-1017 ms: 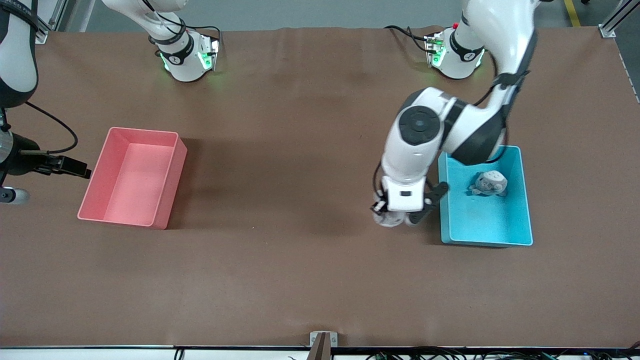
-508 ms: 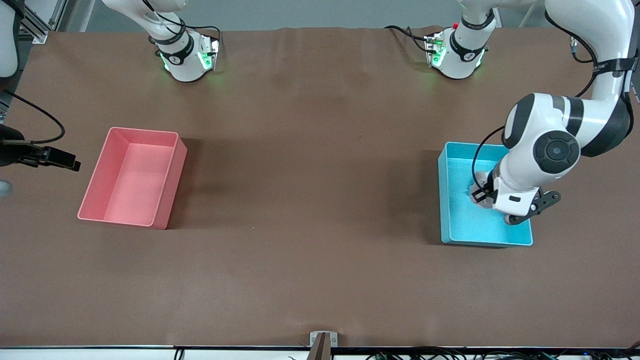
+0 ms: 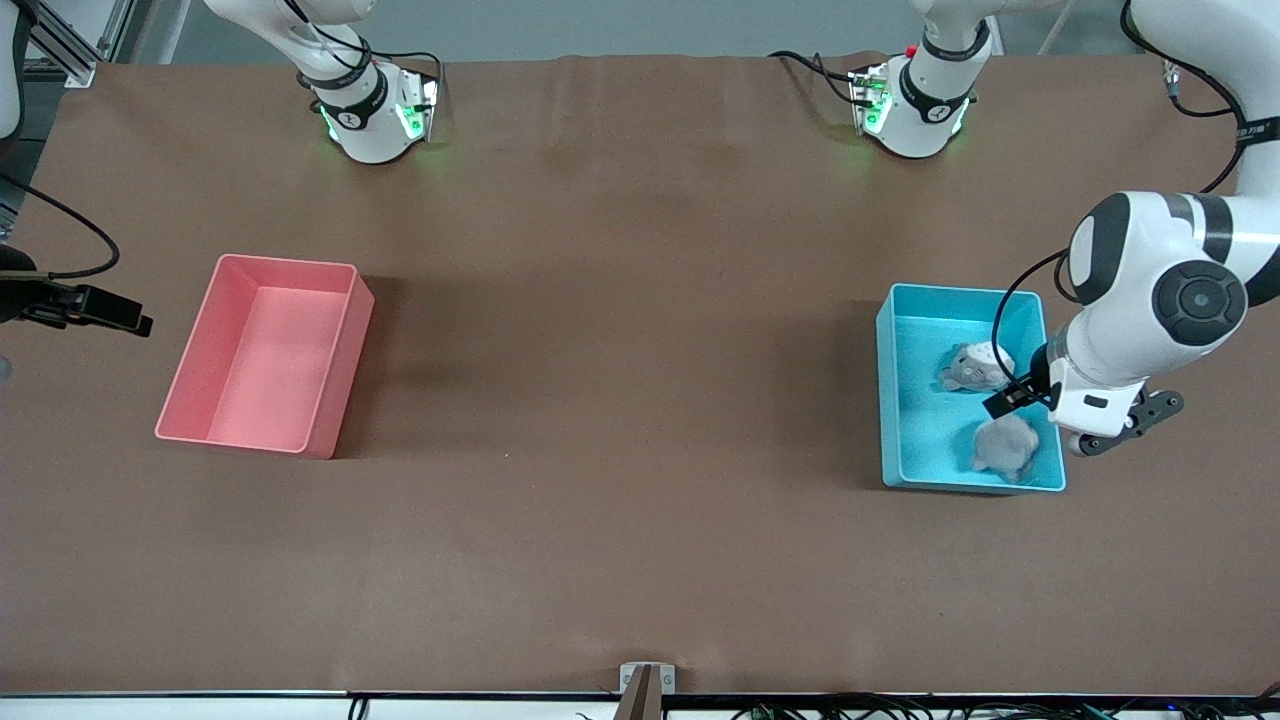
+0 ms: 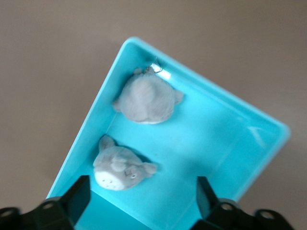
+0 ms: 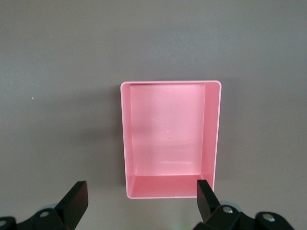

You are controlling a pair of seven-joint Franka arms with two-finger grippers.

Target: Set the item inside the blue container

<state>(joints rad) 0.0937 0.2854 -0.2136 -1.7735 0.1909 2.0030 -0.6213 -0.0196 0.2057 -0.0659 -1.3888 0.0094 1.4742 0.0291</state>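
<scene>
The blue container stands on the brown table toward the left arm's end. Two grey plush toys lie in it. One has a white face. The other is plain grey and lies nearer the front camera. My left gripper hangs open and empty above the container's wall on the side toward the left arm's end. My right gripper is open and empty, up in the air beside the pink bin, and waits there.
A pink bin of the same shape stands empty toward the right arm's end of the table. Both arm bases stand along the table's back edge. Bare brown table lies between the two bins.
The left arm swung from the table's middle across the blue container to its outer wall. A second grey plush now lies in the container. The right hand drifted slightly outward.
</scene>
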